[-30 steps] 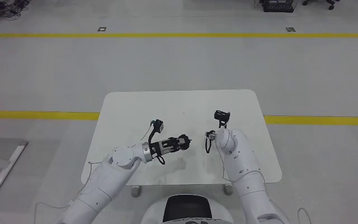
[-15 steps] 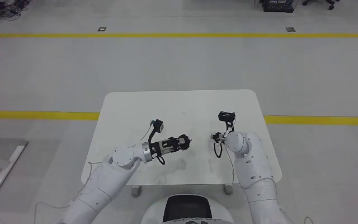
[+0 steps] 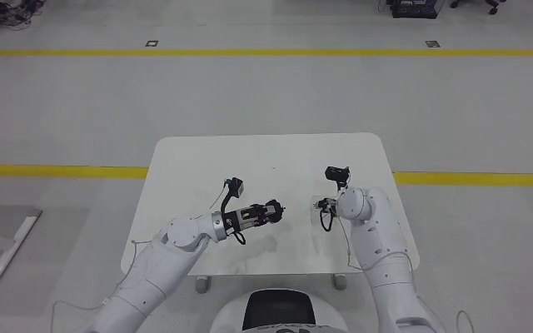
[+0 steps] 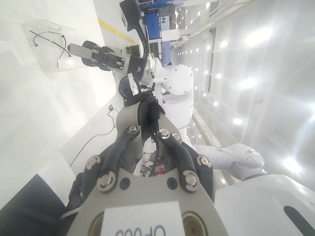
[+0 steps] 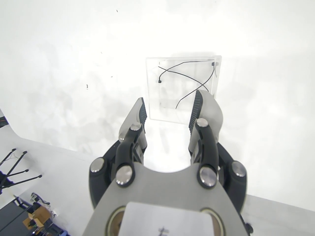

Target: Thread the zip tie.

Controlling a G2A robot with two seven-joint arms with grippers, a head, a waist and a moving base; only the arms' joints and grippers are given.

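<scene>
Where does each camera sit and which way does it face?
Top view: overhead, facing down at the white table; both arms show.
Left wrist view: left wrist, facing across the table; left gripper near, right gripper beyond.
Right wrist view: right wrist, facing down between its open fingers.
Both wrist views share the clear tray of black zip ties.

Open surface of the white bench (image 3: 250, 162) stretches between the two arms, giving a pincer room to pass. The clear square plastic tray (image 5: 148, 89), low-walled, stands just before the spread right pincer (image 5: 169, 98), its near wall in the way.
</scene>
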